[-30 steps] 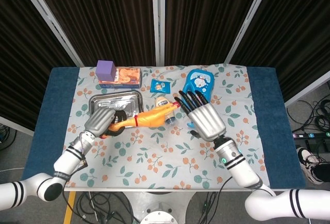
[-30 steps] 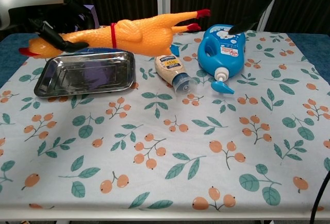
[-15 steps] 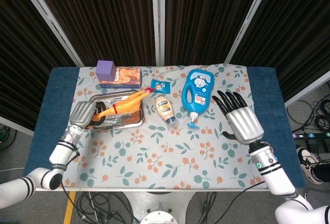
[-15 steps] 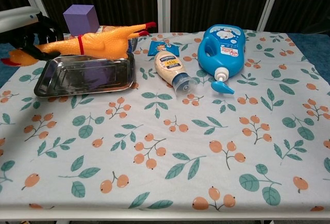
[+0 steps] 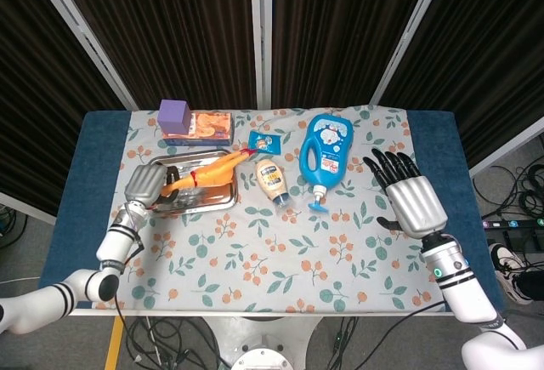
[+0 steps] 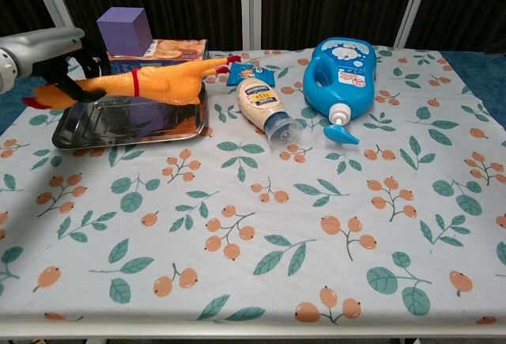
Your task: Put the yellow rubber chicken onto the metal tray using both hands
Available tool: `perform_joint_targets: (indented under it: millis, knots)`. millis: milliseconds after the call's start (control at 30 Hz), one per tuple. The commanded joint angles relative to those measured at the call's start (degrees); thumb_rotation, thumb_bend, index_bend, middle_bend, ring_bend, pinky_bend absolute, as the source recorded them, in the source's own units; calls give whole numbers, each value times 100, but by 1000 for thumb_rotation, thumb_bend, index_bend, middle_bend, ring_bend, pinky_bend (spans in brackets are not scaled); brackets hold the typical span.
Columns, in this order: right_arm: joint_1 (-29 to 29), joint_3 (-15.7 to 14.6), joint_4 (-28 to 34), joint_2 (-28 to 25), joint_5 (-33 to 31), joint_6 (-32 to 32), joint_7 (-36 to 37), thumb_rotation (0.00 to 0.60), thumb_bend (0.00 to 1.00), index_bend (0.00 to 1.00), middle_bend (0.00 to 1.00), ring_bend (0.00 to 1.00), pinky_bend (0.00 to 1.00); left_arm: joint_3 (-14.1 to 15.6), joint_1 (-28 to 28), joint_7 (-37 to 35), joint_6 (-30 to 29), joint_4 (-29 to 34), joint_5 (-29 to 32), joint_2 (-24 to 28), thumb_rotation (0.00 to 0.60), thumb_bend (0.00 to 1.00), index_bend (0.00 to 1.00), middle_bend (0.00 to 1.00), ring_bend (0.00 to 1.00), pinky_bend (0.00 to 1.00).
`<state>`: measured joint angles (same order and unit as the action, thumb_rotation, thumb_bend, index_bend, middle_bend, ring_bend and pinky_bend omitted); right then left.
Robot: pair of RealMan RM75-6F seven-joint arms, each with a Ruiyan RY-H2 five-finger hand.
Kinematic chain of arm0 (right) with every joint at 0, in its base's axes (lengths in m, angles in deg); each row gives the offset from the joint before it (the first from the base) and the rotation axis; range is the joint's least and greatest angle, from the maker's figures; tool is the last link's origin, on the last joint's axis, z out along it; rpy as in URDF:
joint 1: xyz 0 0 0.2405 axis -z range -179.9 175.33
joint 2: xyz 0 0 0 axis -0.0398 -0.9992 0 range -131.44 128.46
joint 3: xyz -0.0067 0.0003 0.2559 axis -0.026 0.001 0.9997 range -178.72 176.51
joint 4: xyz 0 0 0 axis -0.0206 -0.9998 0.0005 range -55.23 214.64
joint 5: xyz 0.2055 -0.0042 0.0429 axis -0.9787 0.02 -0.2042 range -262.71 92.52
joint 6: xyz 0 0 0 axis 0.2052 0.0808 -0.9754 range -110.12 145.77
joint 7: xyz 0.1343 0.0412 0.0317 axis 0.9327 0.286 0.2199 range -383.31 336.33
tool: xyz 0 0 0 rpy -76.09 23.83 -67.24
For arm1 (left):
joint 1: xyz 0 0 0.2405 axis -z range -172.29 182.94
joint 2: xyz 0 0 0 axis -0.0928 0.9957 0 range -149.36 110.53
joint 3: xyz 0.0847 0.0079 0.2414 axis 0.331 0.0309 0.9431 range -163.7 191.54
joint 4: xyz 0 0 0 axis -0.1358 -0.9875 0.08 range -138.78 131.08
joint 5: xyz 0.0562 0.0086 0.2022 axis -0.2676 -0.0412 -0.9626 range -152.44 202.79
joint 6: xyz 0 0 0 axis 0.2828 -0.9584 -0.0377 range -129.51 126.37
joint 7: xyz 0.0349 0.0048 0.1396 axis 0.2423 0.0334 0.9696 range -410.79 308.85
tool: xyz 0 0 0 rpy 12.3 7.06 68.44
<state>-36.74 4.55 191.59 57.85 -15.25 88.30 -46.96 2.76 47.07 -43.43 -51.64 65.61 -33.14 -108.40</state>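
Left hand (image 5: 144, 185) grips rubber chicken (image 5: 208, 171) over metal tray (image 5: 223, 202); right hand (image 5: 411, 201) spread, empty.

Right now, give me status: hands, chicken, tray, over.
Left hand holds chicken by the neck over metal tray. Right hand open, off to the side. Nothing in the way.

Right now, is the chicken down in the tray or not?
Not fully down. The left hand grips the yellow rubber chicken by the neck; its body lies across the metal tray, feet overhanging the rim. Contact with the tray floor: cannot tell.
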Motion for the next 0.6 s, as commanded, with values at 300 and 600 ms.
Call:
perform_joint_targets:
  millis: [300,600]
  knots:
    - [122,89,-56,-7,57,-58,130,600,0,0,0,43,84,-92,57,716,107,307,888,61,600,123,278,300,234,420]
    - [246,147,-165,-51,90,-83,309,600,0,0,0,43,84,-159,-236,472,-353,830,745,381,600,64,242,241,203,400]
